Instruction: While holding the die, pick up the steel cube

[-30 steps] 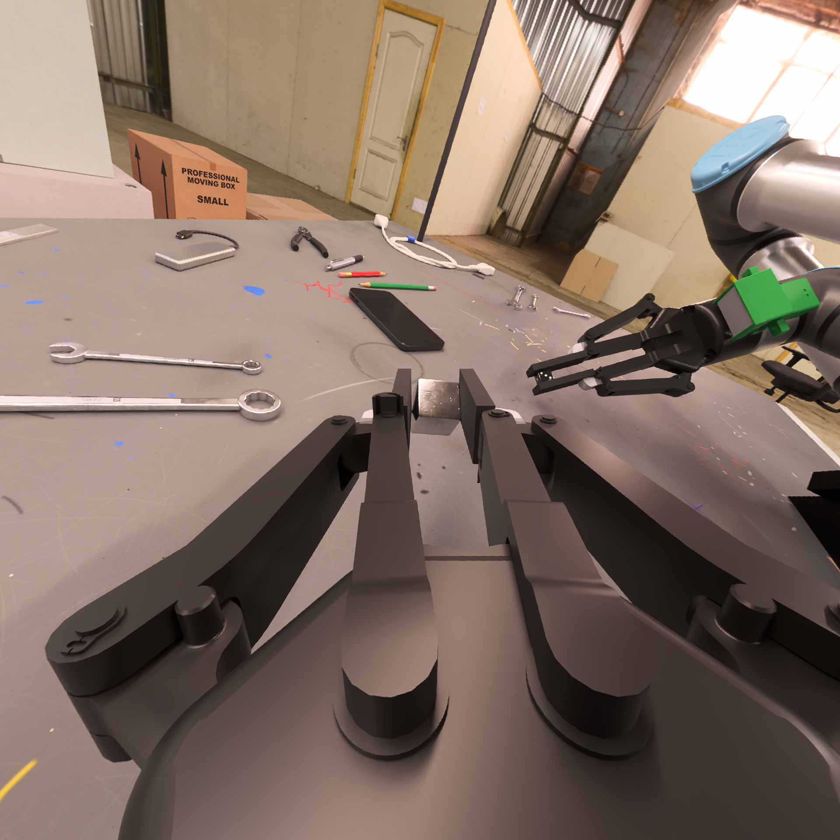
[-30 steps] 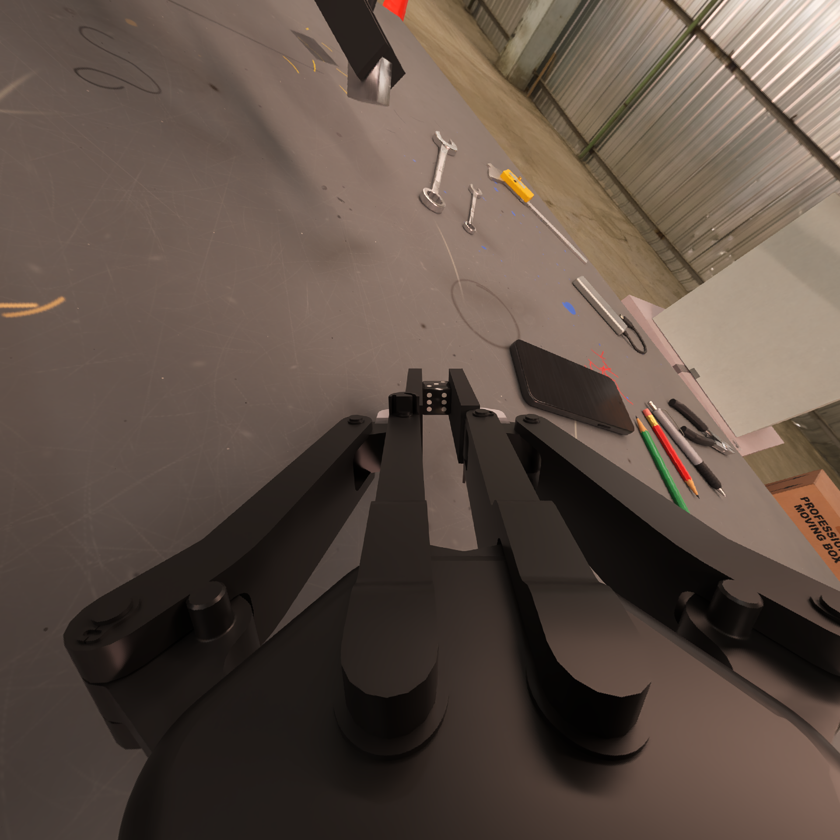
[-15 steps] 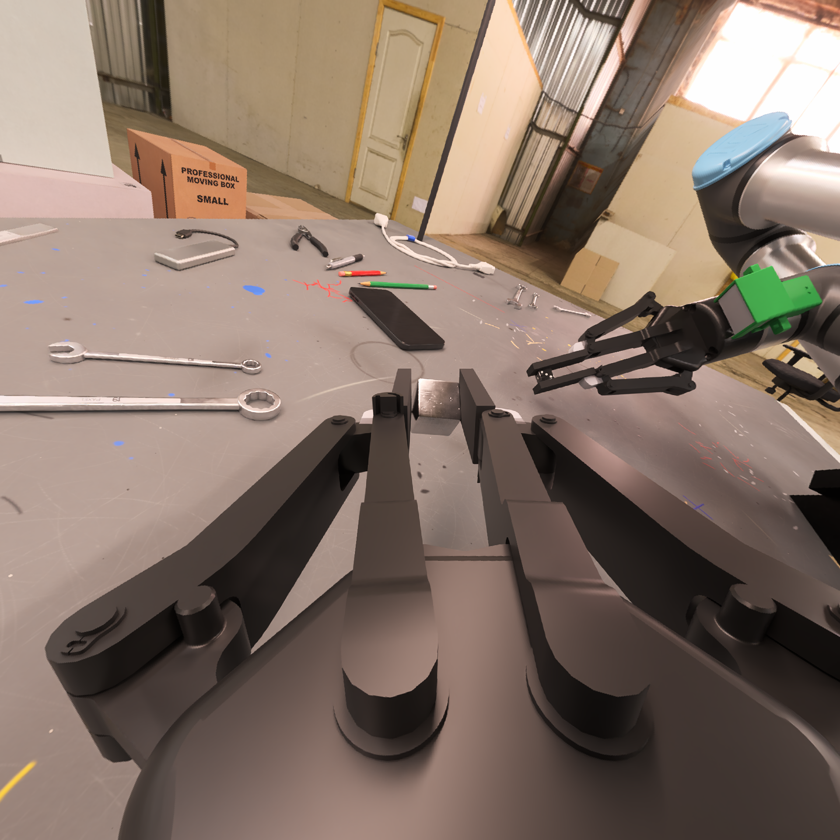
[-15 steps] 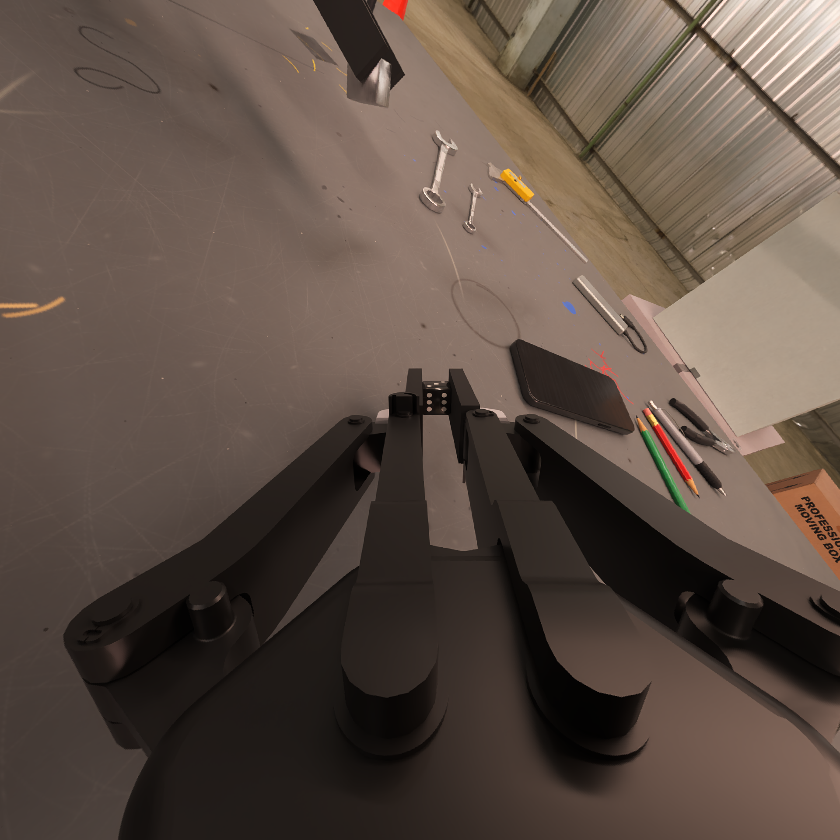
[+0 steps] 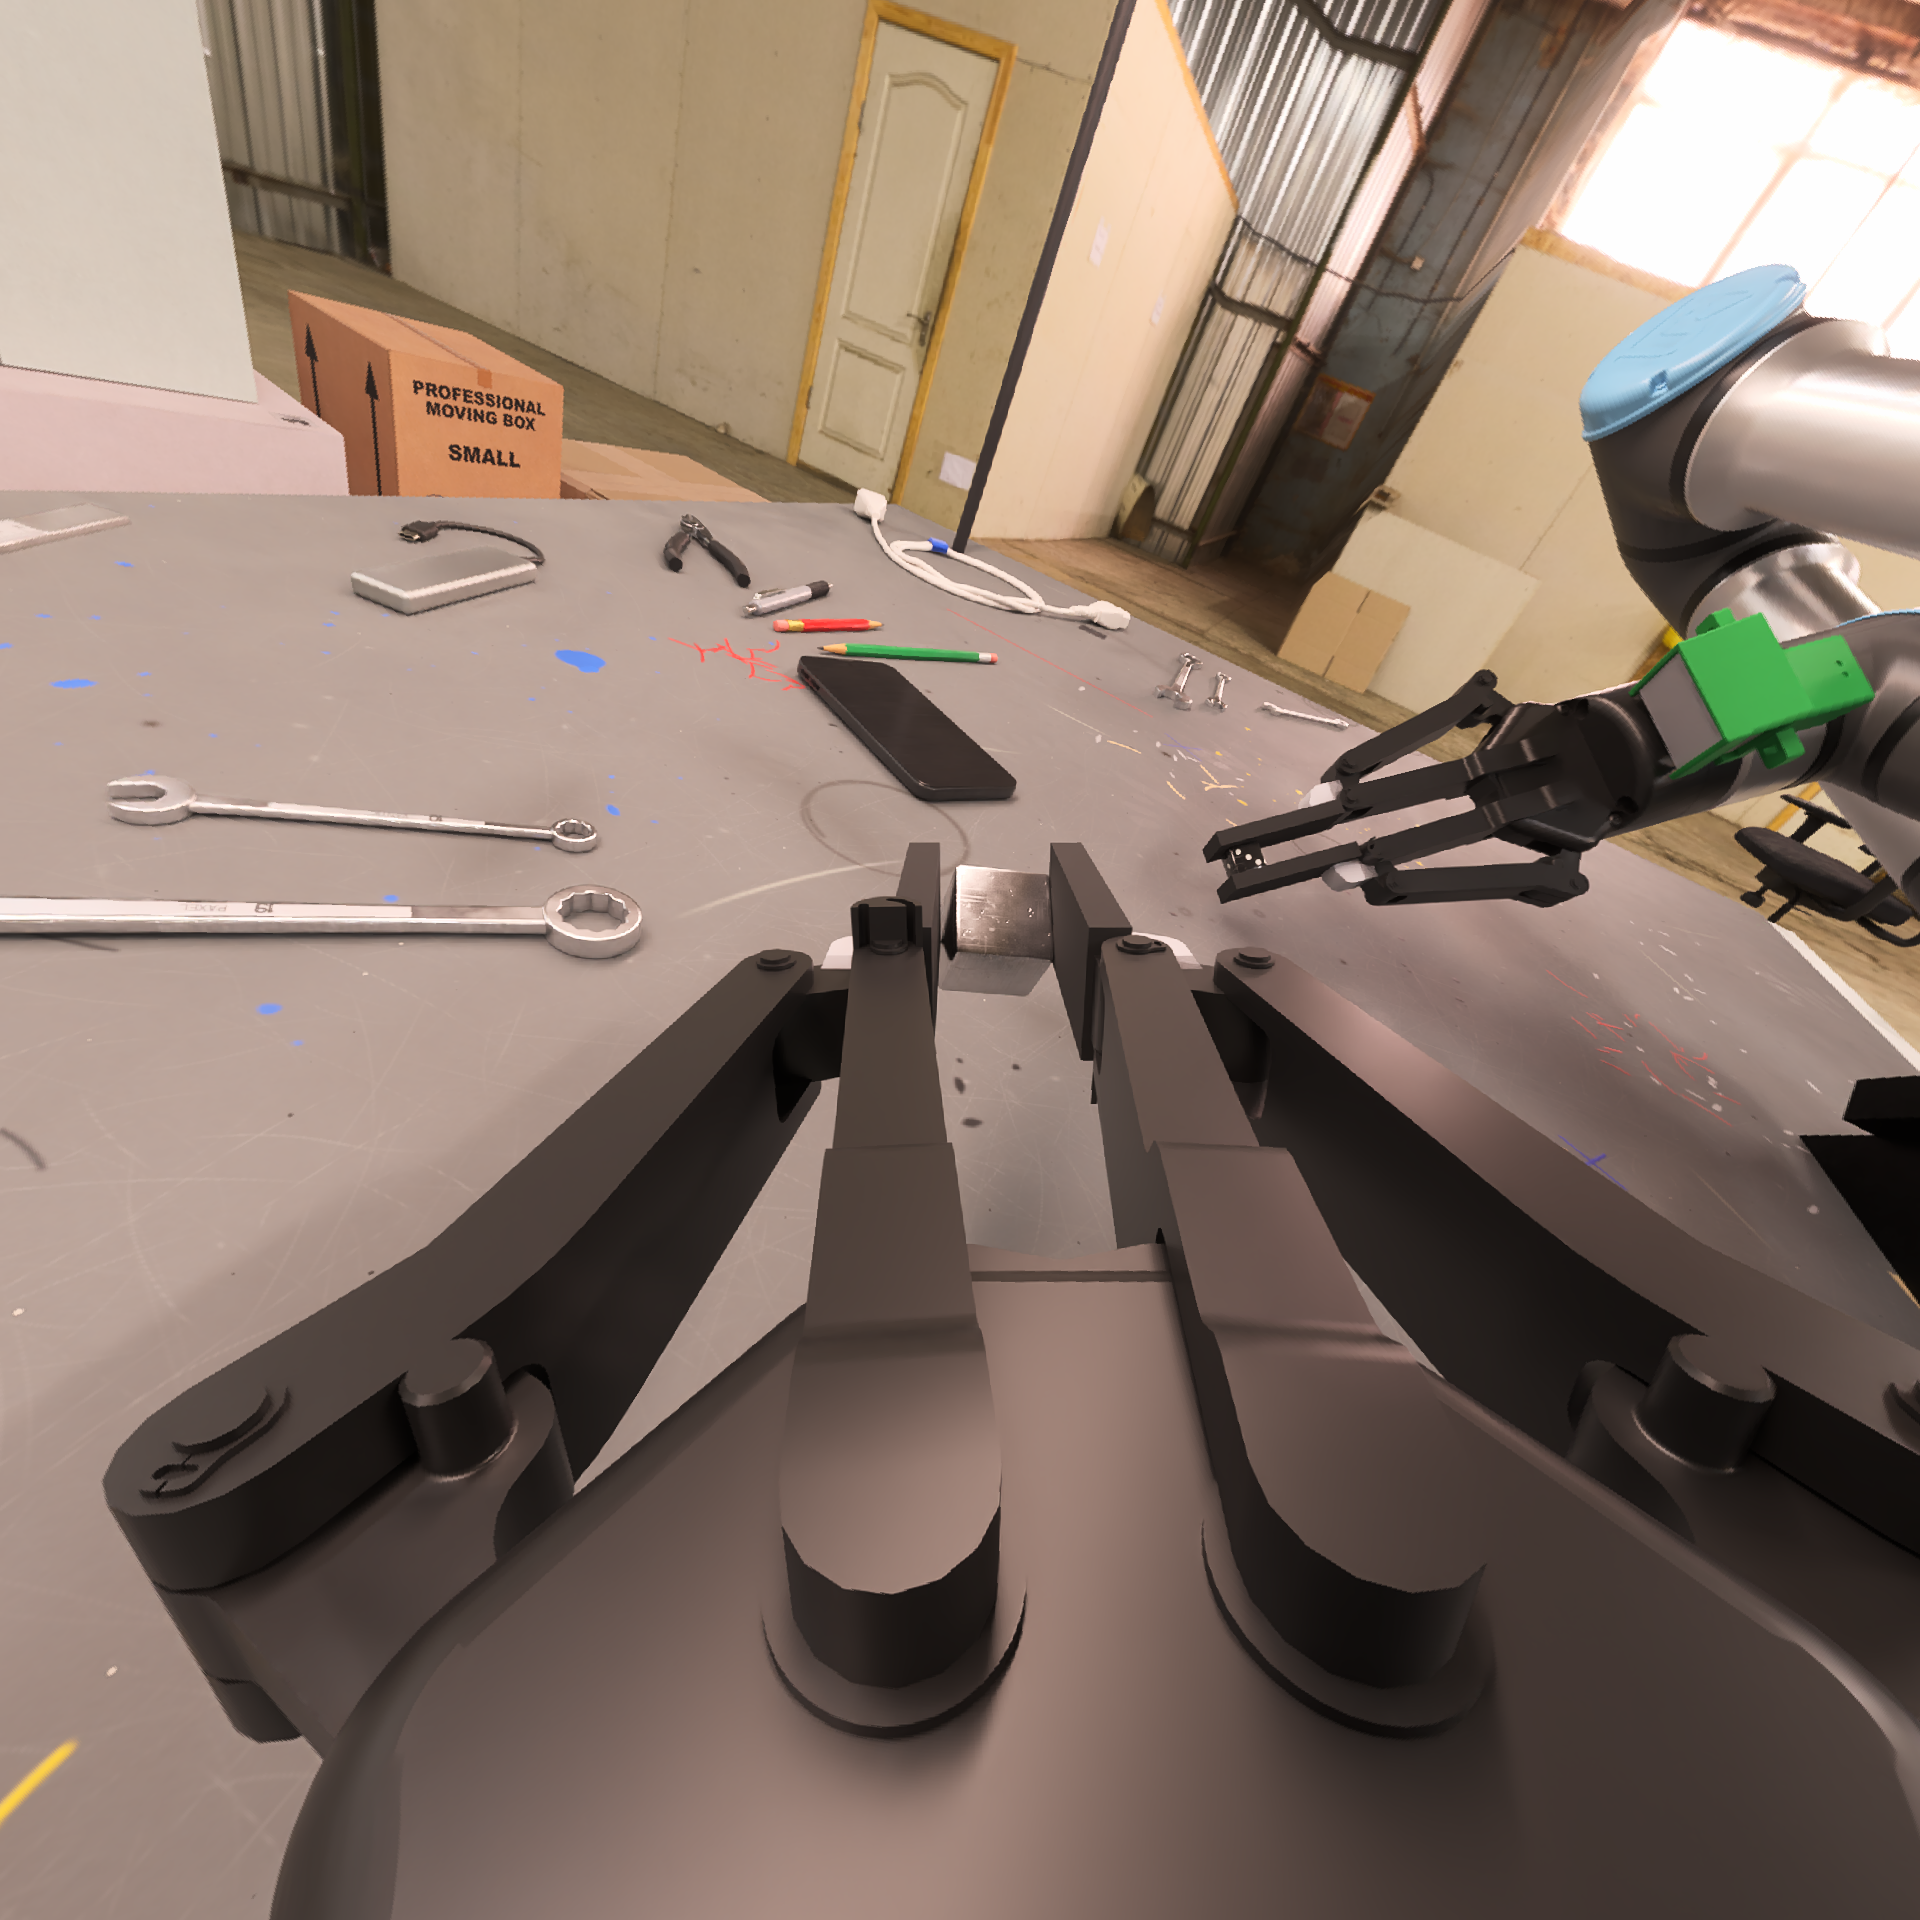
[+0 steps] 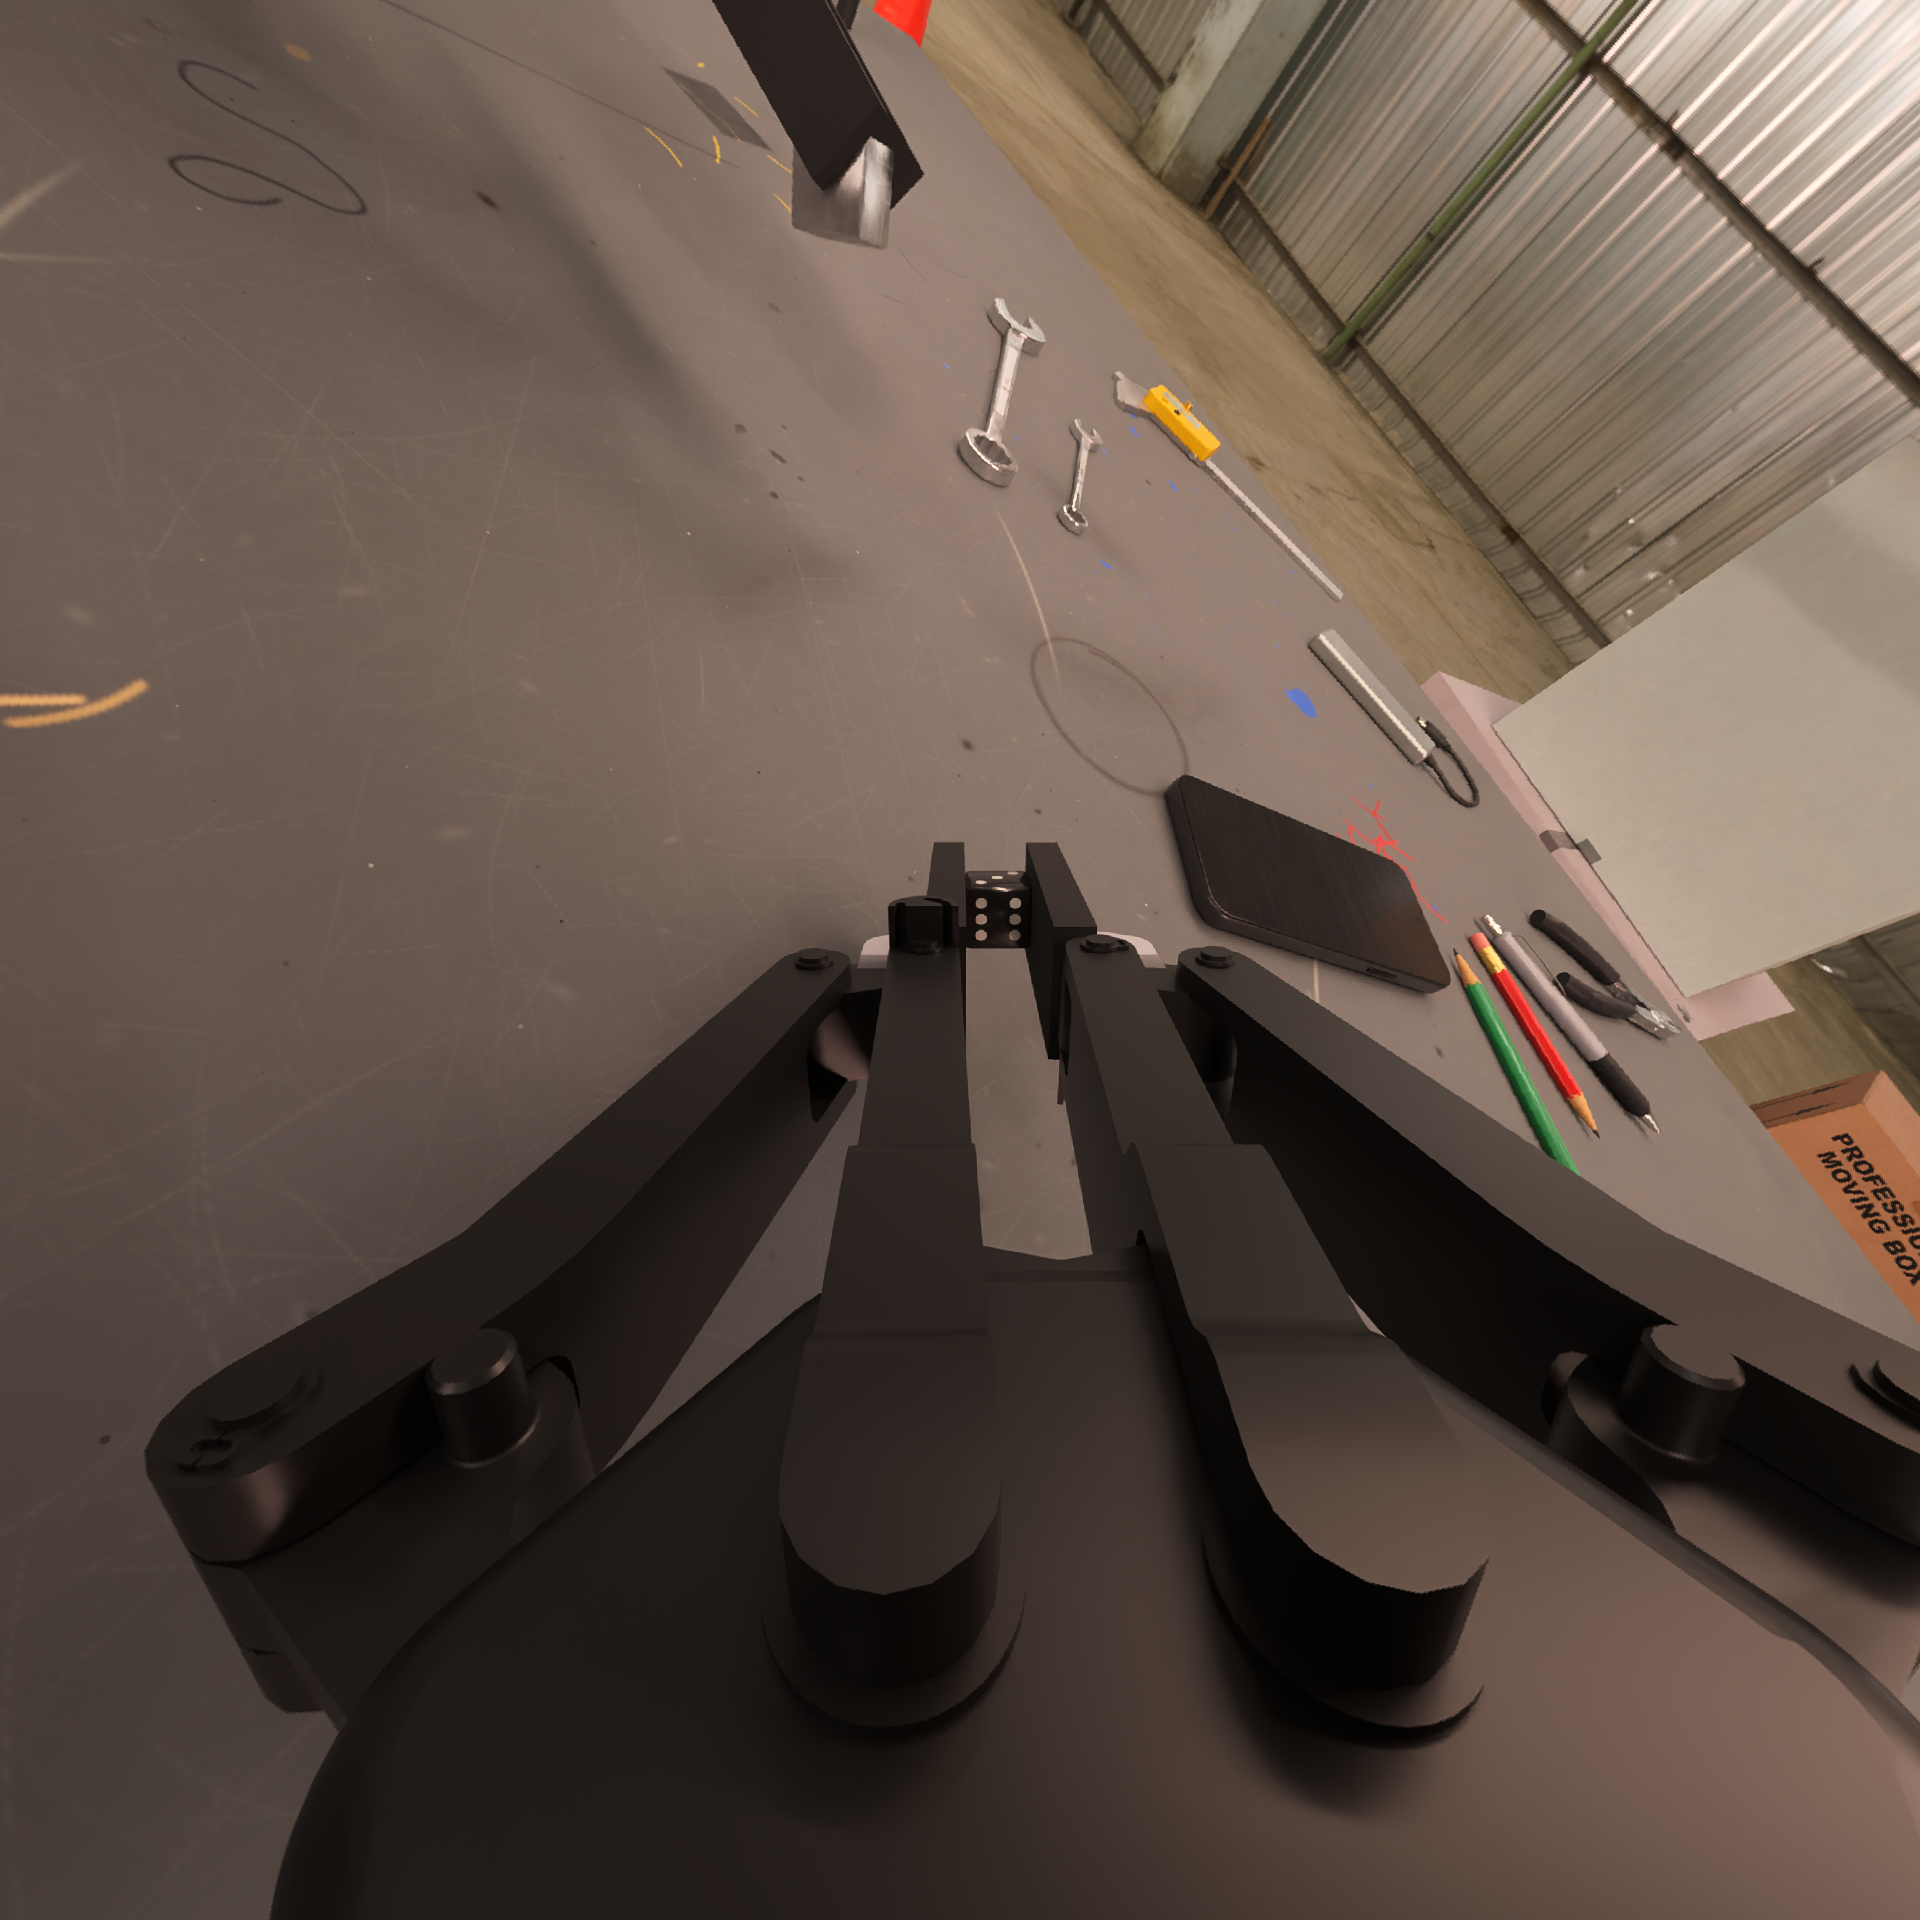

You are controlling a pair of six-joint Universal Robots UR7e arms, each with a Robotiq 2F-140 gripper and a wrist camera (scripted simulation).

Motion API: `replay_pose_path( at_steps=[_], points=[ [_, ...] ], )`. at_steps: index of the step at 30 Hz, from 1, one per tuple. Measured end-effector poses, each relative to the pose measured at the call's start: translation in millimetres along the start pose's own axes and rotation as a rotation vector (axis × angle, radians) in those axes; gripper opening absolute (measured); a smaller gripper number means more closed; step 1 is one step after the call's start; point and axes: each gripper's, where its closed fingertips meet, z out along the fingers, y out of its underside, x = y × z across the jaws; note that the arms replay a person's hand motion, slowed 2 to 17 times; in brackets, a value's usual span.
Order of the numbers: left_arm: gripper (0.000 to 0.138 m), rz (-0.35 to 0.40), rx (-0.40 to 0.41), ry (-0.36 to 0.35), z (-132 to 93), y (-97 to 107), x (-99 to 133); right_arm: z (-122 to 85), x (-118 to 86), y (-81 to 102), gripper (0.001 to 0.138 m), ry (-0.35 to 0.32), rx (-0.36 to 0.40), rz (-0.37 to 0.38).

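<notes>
In the left wrist view my left gripper (image 5: pixel 995 883) is shut on the steel cube (image 5: pixel 1000 920), a scratched silver block held between the two pads, seemingly just above the grey table (image 5: pixel 416 1091). My right gripper (image 5: pixel 1236 873) hovers to the right of it, shut on a small black die (image 5: pixel 1243 859). In the right wrist view my right gripper (image 6: pixel 995 873) grips the black die with white pips (image 6: pixel 995 912) above the table. The left gripper's fingers (image 6: pixel 821 94) holding the steel cube (image 6: pixel 847 203) show at the top of that view.
Two wrenches (image 5: pixel 353 821) (image 5: pixel 312 916) lie to the left and a black phone (image 5: pixel 904 727) lies ahead. Pencils (image 5: pixel 914 652), pliers (image 5: pixel 707 551), a white cable (image 5: pixel 977 577) and a grey drive (image 5: pixel 442 577) lie farther back. A cardboard box (image 5: pixel 436 416) stands beyond the table edge.
</notes>
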Motion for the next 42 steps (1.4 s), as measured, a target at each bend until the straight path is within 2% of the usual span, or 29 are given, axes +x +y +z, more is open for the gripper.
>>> replay_pose_path(
  at_steps=[42],
  points=[
    [0.028, -0.018, 0.002, 0.006, 0.9, 2.5, -3.2, 0.3, 1.2, 0.4, 0.016, 0.0, -0.002, 0.01]
  ],
)
